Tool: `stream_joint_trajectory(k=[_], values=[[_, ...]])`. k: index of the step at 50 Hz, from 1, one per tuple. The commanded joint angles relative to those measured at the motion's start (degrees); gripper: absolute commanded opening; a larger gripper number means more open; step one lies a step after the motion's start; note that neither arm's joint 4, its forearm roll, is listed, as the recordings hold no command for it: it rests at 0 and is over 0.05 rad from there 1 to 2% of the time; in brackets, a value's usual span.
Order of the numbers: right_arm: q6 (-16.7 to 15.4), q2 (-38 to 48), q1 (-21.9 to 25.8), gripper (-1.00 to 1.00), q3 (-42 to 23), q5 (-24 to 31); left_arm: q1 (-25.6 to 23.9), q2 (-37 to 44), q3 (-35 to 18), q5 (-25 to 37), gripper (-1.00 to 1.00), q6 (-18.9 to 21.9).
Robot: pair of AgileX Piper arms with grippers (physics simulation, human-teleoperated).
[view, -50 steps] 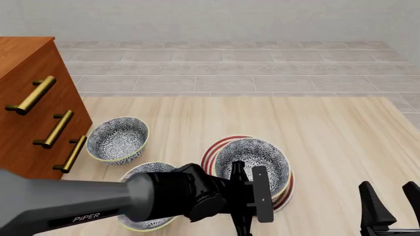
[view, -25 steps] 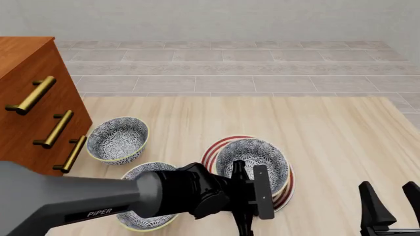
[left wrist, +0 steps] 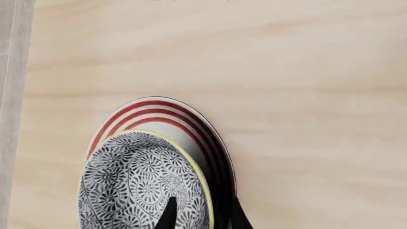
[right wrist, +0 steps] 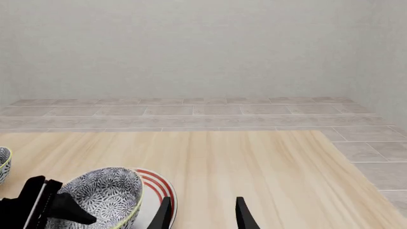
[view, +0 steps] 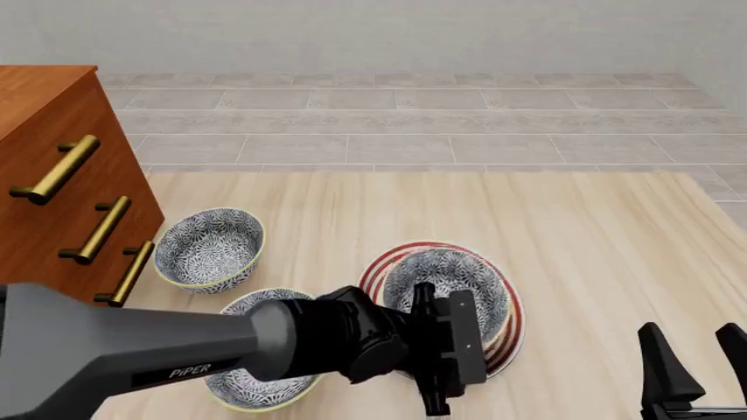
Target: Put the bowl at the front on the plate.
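I've lowered the bowl [view: 450,293] since a sec ago; it now looks seated on the plate [view: 376,267]. Left fingers [left wrist: 168,214] are open around its near rim. Right fingers [right wrist: 240,214] spread, idle. Backing away next, I reckon.

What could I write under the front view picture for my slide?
The left claw has let go of a flowery bowl on the red-ringed plate.

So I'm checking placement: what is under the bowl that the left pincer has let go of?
The red-ringed plate lies under the bowl, its rings showing around the rim. The left pincer is open around the bowl's rim. The plate's middle is covered, so contact is unclear.
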Motion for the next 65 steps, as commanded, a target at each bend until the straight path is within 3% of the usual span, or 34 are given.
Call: stream_joint_trajectory(k=[1,65], values=[[-0.01,0.00,-0.01,1.00,0.00,0.00,0.17,0.01,-0.28,-0.21,1.00,0.25],[0.01,0.00,-0.01,1.00,0.00,-0.01,-5.62,-15.25,7.66,1.16,1.00,-5.55]])
